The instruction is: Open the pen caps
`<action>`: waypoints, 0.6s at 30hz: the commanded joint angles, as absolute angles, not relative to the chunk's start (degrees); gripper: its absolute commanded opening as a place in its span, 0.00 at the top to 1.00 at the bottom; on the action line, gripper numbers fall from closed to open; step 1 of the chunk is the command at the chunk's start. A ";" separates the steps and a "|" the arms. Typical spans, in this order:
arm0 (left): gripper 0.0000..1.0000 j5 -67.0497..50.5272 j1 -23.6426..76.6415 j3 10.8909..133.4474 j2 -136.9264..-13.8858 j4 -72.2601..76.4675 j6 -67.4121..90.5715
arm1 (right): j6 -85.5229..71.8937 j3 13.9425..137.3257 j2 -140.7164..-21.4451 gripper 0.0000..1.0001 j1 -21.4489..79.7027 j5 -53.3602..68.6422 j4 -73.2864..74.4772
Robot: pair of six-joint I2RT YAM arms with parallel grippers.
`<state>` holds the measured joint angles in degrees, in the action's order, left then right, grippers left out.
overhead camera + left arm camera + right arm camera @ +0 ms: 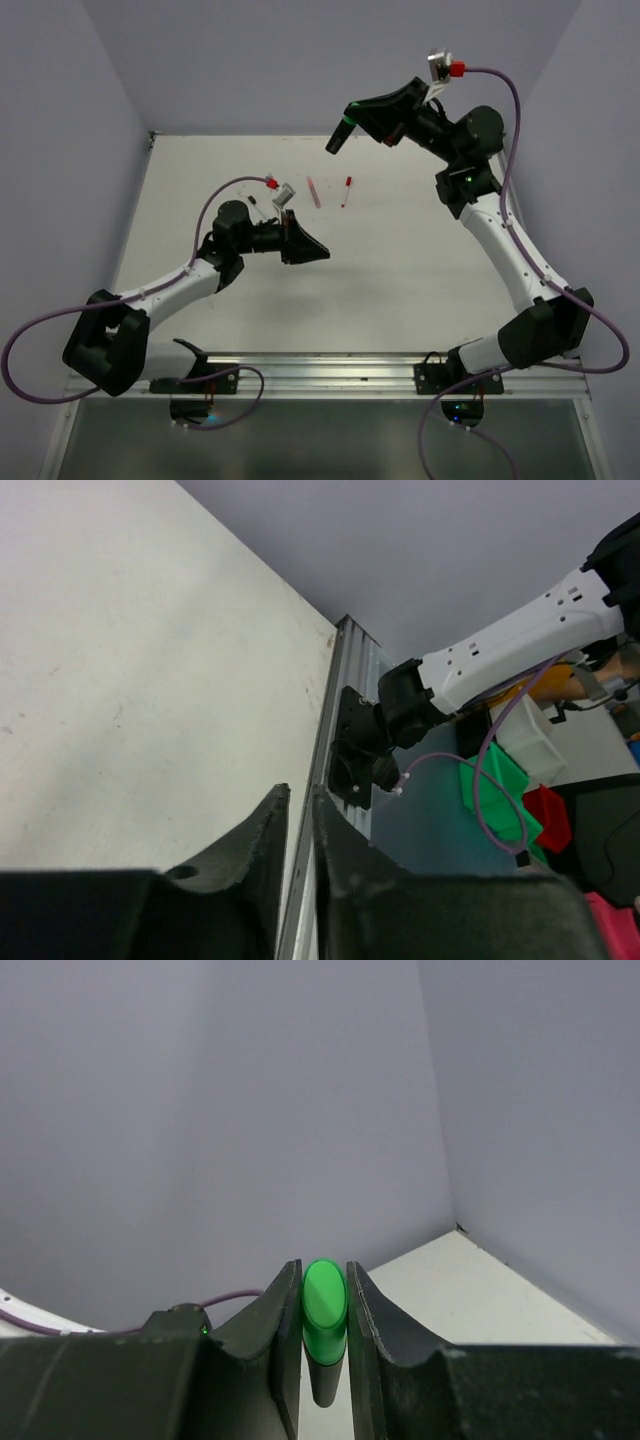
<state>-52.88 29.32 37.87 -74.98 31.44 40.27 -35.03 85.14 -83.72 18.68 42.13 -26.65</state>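
Above the far edge of the desk (400,280), top view: right gripper (349,116) clamps green highlighter (337,138); pink pen (314,191) and red pen (347,190) lie on open desk. Left wrist: left gripper (298,810) almost closed, empty, by the rail (345,730). Right wrist: green cap (324,1295) pinched between fingers (280,1340).

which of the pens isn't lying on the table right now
The green-and-black highlighter: it is clamped in the right gripper, raised off the table. The pink pen and red pen lie flat on it.

Left arm stretched low, left gripper (300,792) closed, right arm raised, right gripper (324,1268) clamping highlighter (325,1305)
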 commanded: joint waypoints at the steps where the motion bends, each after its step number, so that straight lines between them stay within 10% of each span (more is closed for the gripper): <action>1: 0.68 -54.14 26.82 38.85 -71.90 32.42 39.46 | -35.95 81.66 -81.48 1.00 19.25 41.13 -29.45; 4: 0.19 -53.35 25.41 40.25 -70.84 31.38 37.80 | -36.91 78.41 -79.81 1.00 19.25 42.44 -28.92; 8: 0.01 -52.47 24.96 43.41 -70.66 29.18 35.42 | -36.04 75.15 -77.79 1.00 19.25 43.77 -25.94; 18: 0.02 -53.44 24.79 50.36 -76.55 33.05 37.35 | -38.32 68.30 -76.99 1.00 23.29 47.20 -25.22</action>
<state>-52.45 25.12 47.66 -75.09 30.13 36.88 -37.19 69.41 -78.94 21.58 45.04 -24.23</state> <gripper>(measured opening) 0.984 0.219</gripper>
